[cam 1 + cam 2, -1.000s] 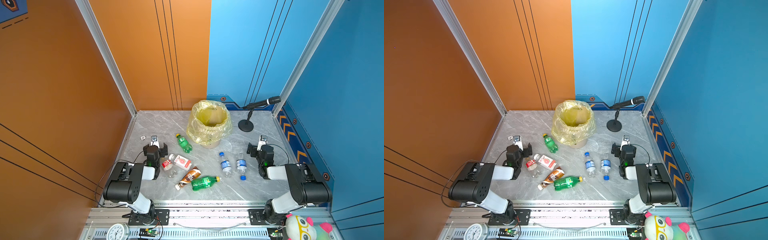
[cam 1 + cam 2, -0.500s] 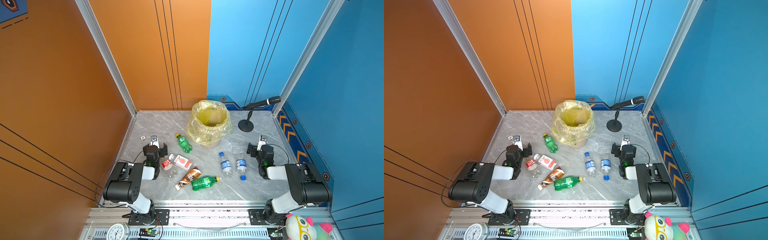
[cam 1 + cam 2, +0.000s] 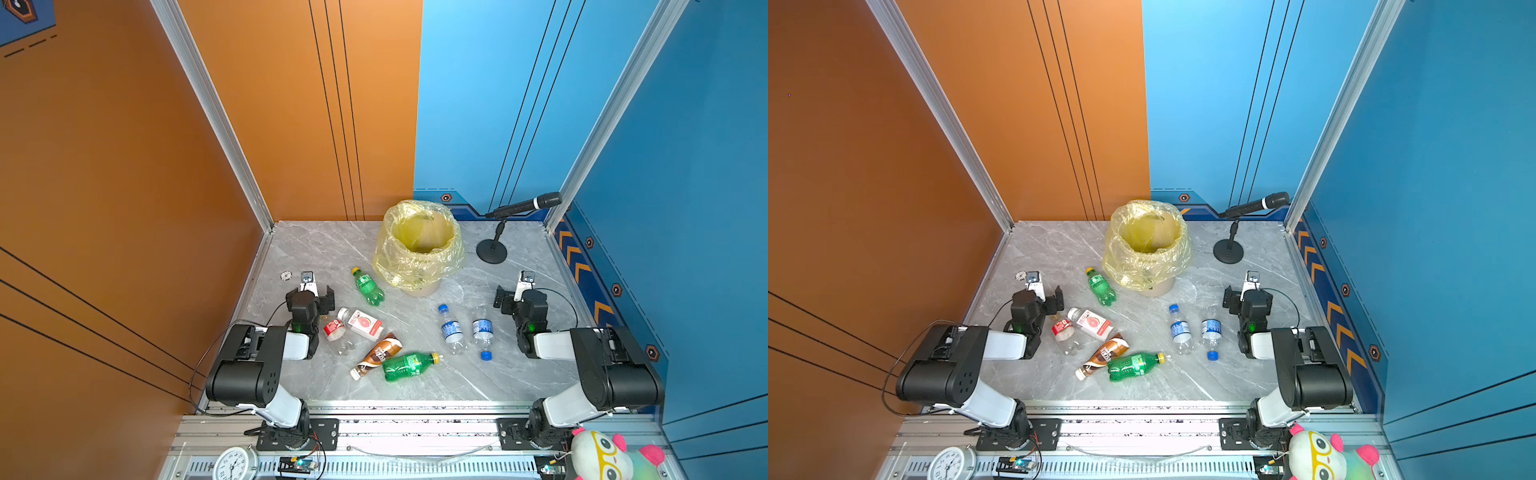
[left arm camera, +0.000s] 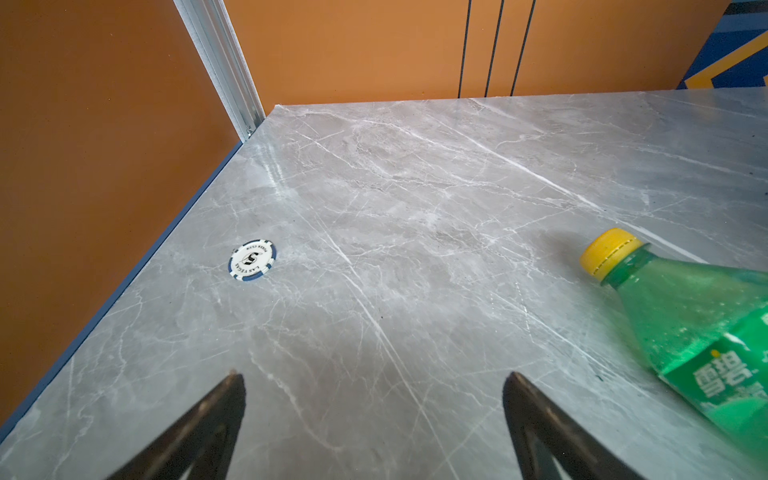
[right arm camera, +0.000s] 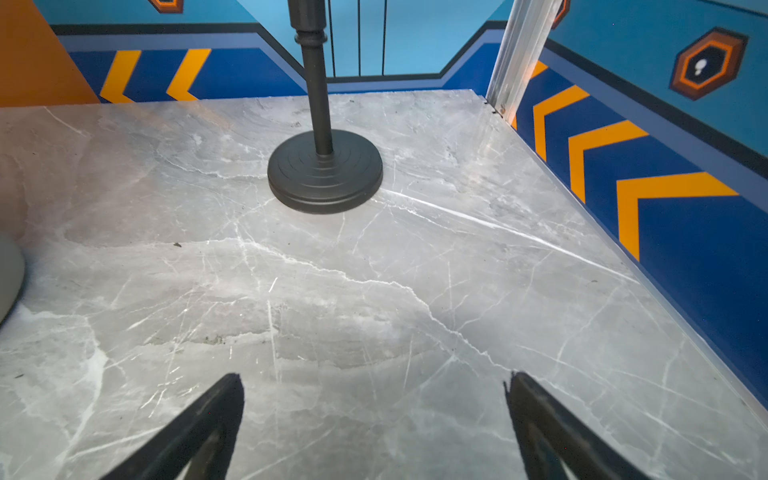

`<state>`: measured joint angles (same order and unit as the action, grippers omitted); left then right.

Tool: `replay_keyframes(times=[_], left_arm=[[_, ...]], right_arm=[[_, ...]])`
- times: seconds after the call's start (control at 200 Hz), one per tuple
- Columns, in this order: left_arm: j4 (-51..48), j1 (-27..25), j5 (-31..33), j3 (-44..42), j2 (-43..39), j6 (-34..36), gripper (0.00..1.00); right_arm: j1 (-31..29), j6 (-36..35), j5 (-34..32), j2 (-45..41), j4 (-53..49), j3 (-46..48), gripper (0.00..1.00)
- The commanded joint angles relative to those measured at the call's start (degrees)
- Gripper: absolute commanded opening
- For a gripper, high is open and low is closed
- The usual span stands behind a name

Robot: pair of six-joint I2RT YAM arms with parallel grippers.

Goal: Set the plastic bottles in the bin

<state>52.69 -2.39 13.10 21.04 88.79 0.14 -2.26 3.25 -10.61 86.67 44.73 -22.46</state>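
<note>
Left end effector [image 3: 311,296] & right end effector [image 3: 517,297] are gaping, empty. Plastic bottles [image 3: 451,330] are lying on table [image 3: 316,249], near side of the bin [image 3: 415,266] (looks empty). Best going in w/ left, straddling far green bottle [image 3: 368,287] mid-body.

The poker chip [image 4: 252,260] on the table [image 4: 415,187] reads "LAS VEGAS", "POKER CLUB" and a central 5. White Chinese characters stand on the label of the green bottle [image 4: 698,328].

Seven plastic bottles [image 3: 1133,365] (all flat) near the bin [image 3: 1144,270]
</note>
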Motion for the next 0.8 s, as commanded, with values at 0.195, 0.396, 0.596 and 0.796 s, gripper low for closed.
replay_keyframes(times=[0.195,0.396,0.596,0.796], left_arm=[[-37.9,-2.6,12.2,10.5,-29.3,-21.0,0.97],[-51.7,-0.9,4.0,5.4,-42.6,-36.9,0.98],[-62.9,-0.5,0.0,5.7,-48.7,-39.0,0.99],[-66.8,-0.3,-0.7,6.2,-49.0,-38.2,1.00]], right_arm=[[0.2,20.6,-0.5,-17.4,-47.8,-23.3,1.00],[-1.8,22.5,8.3,-23.6,-57.3,-19.7,1.00],[-10.3,23.6,4.7,-30.7,-70.7,-15.2,1.00],[-17.5,28.7,2.6,-34.2,-72.5,-9.3,1.00]])
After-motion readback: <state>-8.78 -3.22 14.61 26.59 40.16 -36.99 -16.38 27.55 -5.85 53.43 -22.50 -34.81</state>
